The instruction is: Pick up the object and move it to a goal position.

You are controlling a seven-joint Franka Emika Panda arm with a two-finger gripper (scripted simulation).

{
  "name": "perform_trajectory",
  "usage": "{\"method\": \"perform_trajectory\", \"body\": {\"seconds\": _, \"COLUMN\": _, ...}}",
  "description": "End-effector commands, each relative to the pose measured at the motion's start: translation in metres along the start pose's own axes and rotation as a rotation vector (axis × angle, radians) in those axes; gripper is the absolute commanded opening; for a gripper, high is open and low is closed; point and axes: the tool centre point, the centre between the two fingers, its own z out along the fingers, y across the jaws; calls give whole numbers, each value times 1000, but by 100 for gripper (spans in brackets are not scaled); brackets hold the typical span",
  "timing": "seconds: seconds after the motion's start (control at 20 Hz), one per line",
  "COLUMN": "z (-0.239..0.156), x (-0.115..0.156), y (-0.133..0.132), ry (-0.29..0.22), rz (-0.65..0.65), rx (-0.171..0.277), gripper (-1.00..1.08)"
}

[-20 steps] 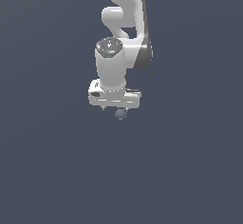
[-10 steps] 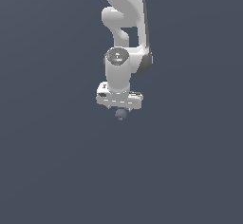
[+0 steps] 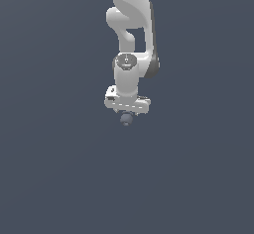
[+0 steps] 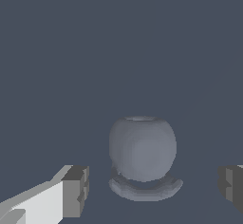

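The object, a small dark grey-blue ball [image 3: 126, 121], shows in the exterior view just under the white gripper [image 3: 126, 114], which hangs straight down from the arm. In the wrist view the ball [image 4: 142, 147] lies between the two grey finger pads [image 4: 76, 191]. There is a visible gap on each side of it, so the gripper [image 4: 154, 187] is open and touches nothing. A pale crescent lies under the ball.
Only a flat, uniform dark grey-blue surface [image 3: 59, 178] surrounds the arm and the ball. No other objects, containers or edges are in view.
The gripper hand has shifted slightly towards the exterior view's right and settled lower over the ball. The ball has not moved.
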Motion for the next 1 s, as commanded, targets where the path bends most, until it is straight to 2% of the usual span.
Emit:
{"method": "perform_trajectory", "body": {"seconds": 0.0, "z": 1, "x": -2, "y": 0, "ry": 1, "rz": 3, "rx": 0, "gripper": 100}}
{"method": "perform_trajectory", "body": {"seconds": 0.25, "z": 6, "x": -1, "y": 0, "ry": 0, "rz": 1, "rx": 0, "gripper": 100}}
{"method": "perform_trajectory", "body": {"seconds": 0.7, "z": 44, "x": -2, "y": 0, "ry": 1, "rz": 3, "rx": 0, "gripper": 100}}
{"method": "perform_trajectory", "body": {"seconds": 0.95, "z": 52, "x": -2, "y": 0, "ry": 1, "rz": 3, "rx": 0, "gripper": 100}}
